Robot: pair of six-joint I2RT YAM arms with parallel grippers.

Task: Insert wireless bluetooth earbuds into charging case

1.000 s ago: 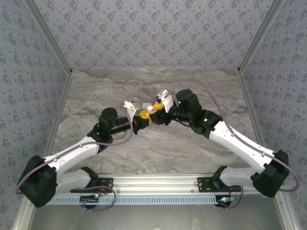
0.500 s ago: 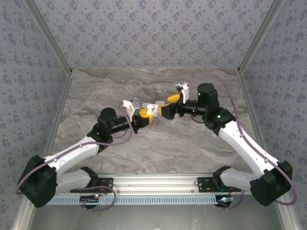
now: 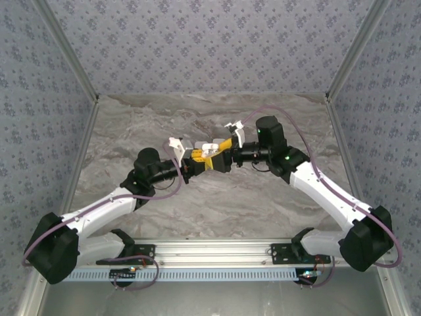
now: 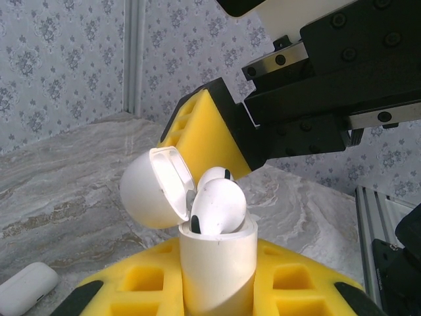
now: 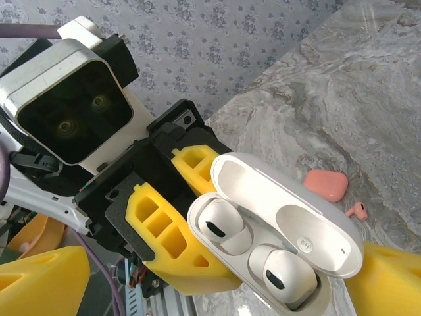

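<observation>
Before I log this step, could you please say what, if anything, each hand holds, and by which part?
The left hand grips the white, open-lidded plastic charging case by its lower body; the open right hand holds nothing.

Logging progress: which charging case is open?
The white case in the left gripper, lid up; the salmon case and the other white case lie shut.

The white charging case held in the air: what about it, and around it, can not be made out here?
- Top external view: the open white plastic charging case is too small to show its contents.
- Left wrist view: the front white earbud covers most of the rear one; the left edge cuts a closed white case.
- Right wrist view: both earbuds' stems are hidden inside the case's sockets.
</observation>
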